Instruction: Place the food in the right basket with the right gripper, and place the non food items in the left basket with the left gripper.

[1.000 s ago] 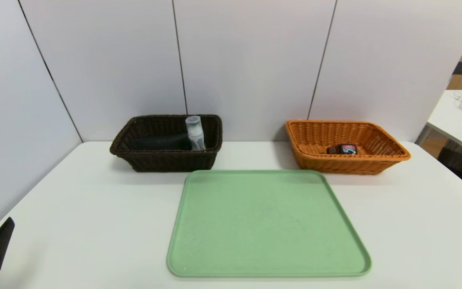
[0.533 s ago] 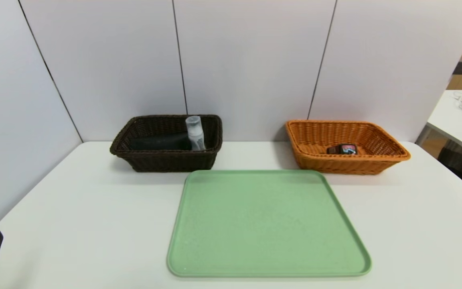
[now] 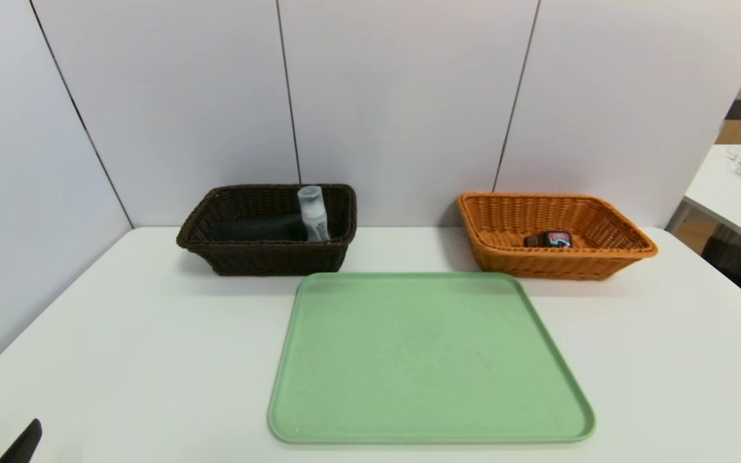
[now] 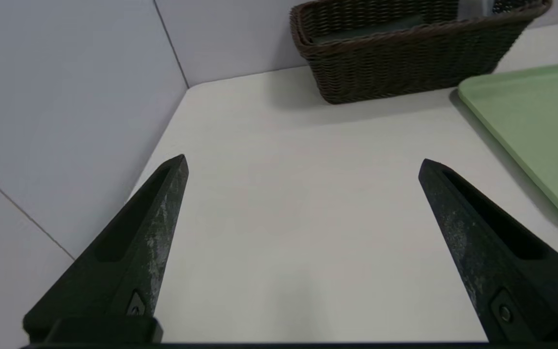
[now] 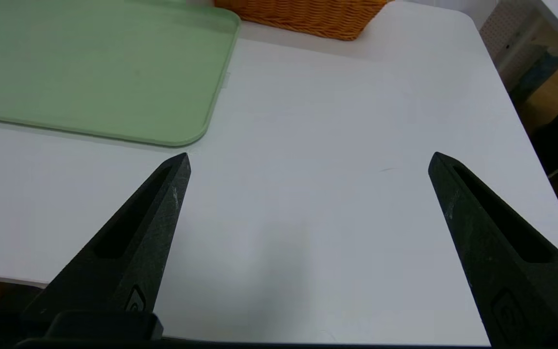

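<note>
The white table was seen spread beneath both arms, with nothing lying on its bare surface. The green tray lay ahead of and between the 2 grippers, and no item was seen on it. The dark left basket stood well ahead of the left gripper, with a black item and a clear bottle inside. The orange right basket stood well ahead of the right gripper, with a small packaged snack resting in it.

The left gripper was held low over the near left table corner, its jaws spread wide and nothing gripped. The right gripper was held over the near right table edge, likewise wide open and empty.

The sorting was judged complete, so the step in hand was judged to be parking. It would be done well if both arms were kept low, clear of tray and baskets.
</note>
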